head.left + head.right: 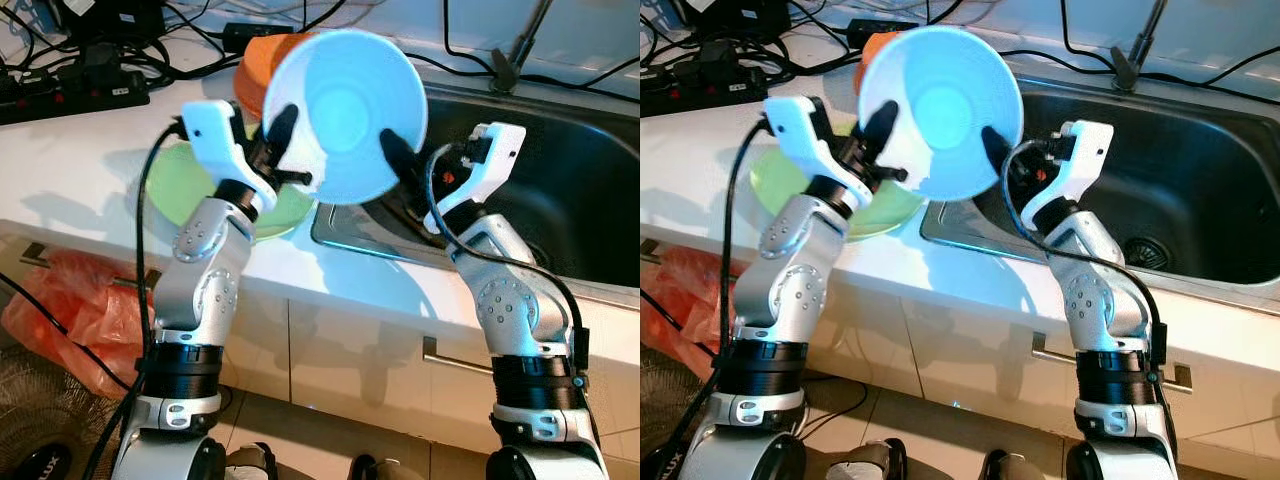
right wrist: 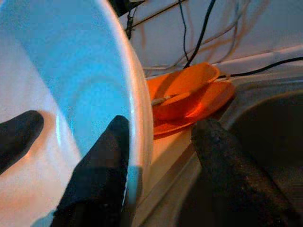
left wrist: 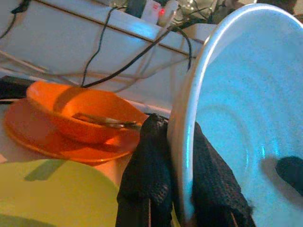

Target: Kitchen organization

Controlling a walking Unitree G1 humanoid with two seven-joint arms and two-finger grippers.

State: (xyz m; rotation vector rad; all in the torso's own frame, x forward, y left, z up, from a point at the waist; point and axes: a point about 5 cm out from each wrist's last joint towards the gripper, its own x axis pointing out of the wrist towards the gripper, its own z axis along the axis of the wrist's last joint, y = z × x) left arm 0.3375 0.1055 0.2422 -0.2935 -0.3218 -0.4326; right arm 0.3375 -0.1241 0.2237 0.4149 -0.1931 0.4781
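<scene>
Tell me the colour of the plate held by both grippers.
Light blue plate, shown best in the left eye view.

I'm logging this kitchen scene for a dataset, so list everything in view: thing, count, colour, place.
Bowl: one, light blue, held tilted above the counter edge beside the sink.
Plate: one, lime green, on the counter under the left arm.
Orange bowl: one, on an orange plate, behind the green plate; a utensil lies in it.
Sink: one, dark steel, right of the counter.
Power strip: one, black, with cables, back of the counter.
Bag: one, red, hanging from the cabinet handle at the left.
Left pincer: clamped on the blue bowl's rim.
Right pincer: straddling the opposite rim.
</scene>
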